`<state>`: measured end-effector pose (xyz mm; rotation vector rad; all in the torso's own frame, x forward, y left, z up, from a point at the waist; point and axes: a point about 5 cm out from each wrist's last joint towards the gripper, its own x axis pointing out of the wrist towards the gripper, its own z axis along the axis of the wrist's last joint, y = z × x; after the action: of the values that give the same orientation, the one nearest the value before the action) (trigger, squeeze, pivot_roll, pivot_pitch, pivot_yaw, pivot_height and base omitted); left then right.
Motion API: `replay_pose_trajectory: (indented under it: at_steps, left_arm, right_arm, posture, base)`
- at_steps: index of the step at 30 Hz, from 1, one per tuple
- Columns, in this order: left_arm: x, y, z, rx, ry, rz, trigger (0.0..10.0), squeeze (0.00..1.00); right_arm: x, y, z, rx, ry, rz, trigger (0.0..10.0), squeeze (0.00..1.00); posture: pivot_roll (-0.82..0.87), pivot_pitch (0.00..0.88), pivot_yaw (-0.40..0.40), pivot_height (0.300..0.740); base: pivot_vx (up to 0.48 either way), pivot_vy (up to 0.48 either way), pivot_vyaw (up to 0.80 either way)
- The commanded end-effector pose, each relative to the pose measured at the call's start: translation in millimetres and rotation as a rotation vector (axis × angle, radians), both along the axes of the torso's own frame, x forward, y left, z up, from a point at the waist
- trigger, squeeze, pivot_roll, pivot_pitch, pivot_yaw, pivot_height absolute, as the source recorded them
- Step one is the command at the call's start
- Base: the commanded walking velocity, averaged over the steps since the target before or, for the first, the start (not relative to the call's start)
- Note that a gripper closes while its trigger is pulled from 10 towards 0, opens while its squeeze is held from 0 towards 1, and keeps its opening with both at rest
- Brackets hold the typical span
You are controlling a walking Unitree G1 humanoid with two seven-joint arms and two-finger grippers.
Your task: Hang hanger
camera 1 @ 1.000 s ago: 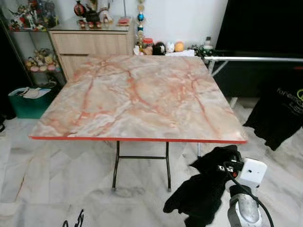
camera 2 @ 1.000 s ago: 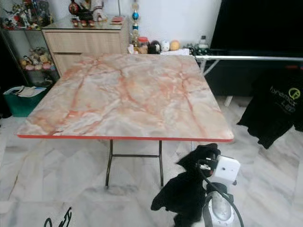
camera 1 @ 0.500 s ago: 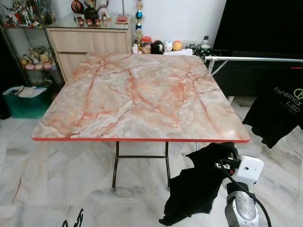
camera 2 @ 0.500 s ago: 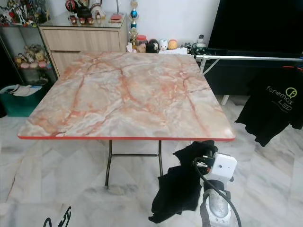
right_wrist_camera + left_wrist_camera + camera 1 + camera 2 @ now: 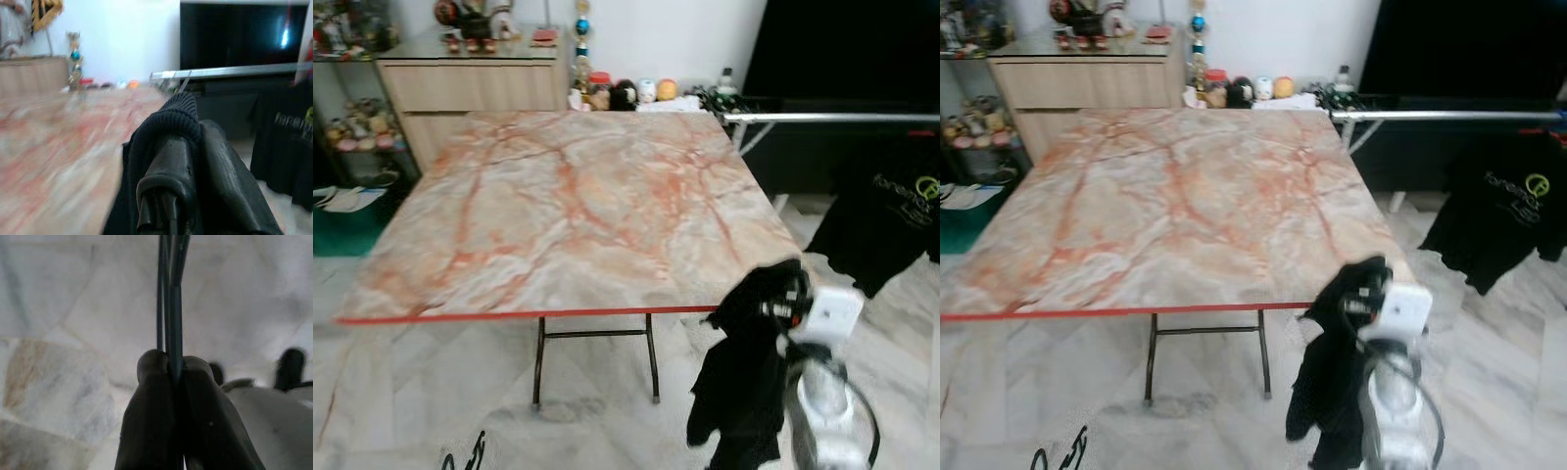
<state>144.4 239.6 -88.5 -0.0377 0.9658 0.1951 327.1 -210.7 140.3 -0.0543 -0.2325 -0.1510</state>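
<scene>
Right now the right gripper sits just off the near right corner of the folding table, fingers clamped shut on a black garment with a ribbed knit edge. Cloth drapes from the fingers down toward the floor, overlapping the table's red front edge at that corner. Whether a hanger is inside the cloth can't be told.

Left gripper is low over the floor, both fingers pressed together on a thin dark green wire hanger; the wire runs straight out past the fingertips. Only a bit of that arm shows at the bottom of the head view.

Clothes rail, a silver bar, runs beyond the table's far right corner, well apart from the right gripper. A black printed t-shirt hangs from it, off the table's right edge. Open floor lies between table edge and shirt, and along the front edge left of the held garment.

Tabletop is pink-orange marble pattern with red trim, on black metal legs. Marble tile floor, pale grey. Wooden cabinet past the far left corner with figurines on top, small toys and jars along the far edge by the white wall, large black TV screen behind the rail, green bin off the left edge. Head views slightly blurred.
</scene>
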Motion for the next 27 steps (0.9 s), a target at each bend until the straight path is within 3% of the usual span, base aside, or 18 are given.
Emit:
replay_pose_trajectory:
  at_steps: [1,2,3,5,8,9,15,22,27]
  left_arm:
    - [-3.2,6.8,0.4,0.020,0.018,-0.005,10.0,0.00]
    - [-2.3,6.4,0.6,0.019,0.015,-0.004,10.0,0.00]
    - [-1.0,6.2,1.1,0.020,0.012,-0.007,10.0,0.00]
    - [0.7,6.6,1.8,0.022,0.010,-0.014,10.0,0.00]
    - [2.0,7.0,2.3,0.023,0.010,-0.018,10.0,0.00]
    - [3.2,6.8,2.7,0.024,0.009,-0.021,10.0,0.00]
    - [5.1,7.4,3.5,0.026,0.005,-0.021,10.0,0.00]
    - [4.5,6.7,3.0,0.028,0.014,-0.029,10.0,0.00]
    - [3.3,3.5,1.5,0.028,0.024,-0.045,10.0,0.00]
  right_arm:
    - [19.8,11.3,39.1,-0.051,-0.107,0.045,10.0,0.00]
    - [35.5,11.3,56.8,-0.075,-0.103,0.036,10.0,0.00]
    - [46.3,13.0,74.4,-0.023,-0.132,0.031,10.0,0.00]
    - [55.1,19.6,93.6,0.047,-0.175,0.063,10.0,0.00]
    - [66.5,29.4,127.0,-0.032,-0.234,0.085,10.0,0.00]
    - [74.0,32.9,153.1,-0.022,-0.262,0.096,10.0,0.00]
    - [80.3,43.0,200.1,-0.056,-0.339,0.169,10.0,0.00]
    - [83.1,43.5,207.5,-0.047,-0.346,0.181,10.0,0.00]
    - [86.2,51.0,170.2,-0.054,-0.260,0.232,10.0,0.00]
  posture:
    - [0.01,0.002,0.024,0.740]
    - [0.01,0.002,0.024,0.740]
    - [0.02,0.000,0.026,0.740]
    - [0.01,0.002,0.037,0.740]
    - [0.01,0.000,0.043,0.740]
    - [0.01,0.001,0.043,0.740]
    - [0.01,0.000,0.045,0.740]
    - [0.00,0.000,0.047,0.740]
    - [0.00,0.005,0.046,0.740]
  base:
    - [0.322,0.000,0.00]
    - [0.319,0.000,0.00]
    - [0.322,0.000,0.00]
    - [0.324,0.000,0.00]
    - [0.324,0.000,0.00]
    - [0.322,0.000,0.00]
    - [0.322,0.000,0.00]
    - [0.324,0.000,0.00]
    - [0.324,0.000,0.00]
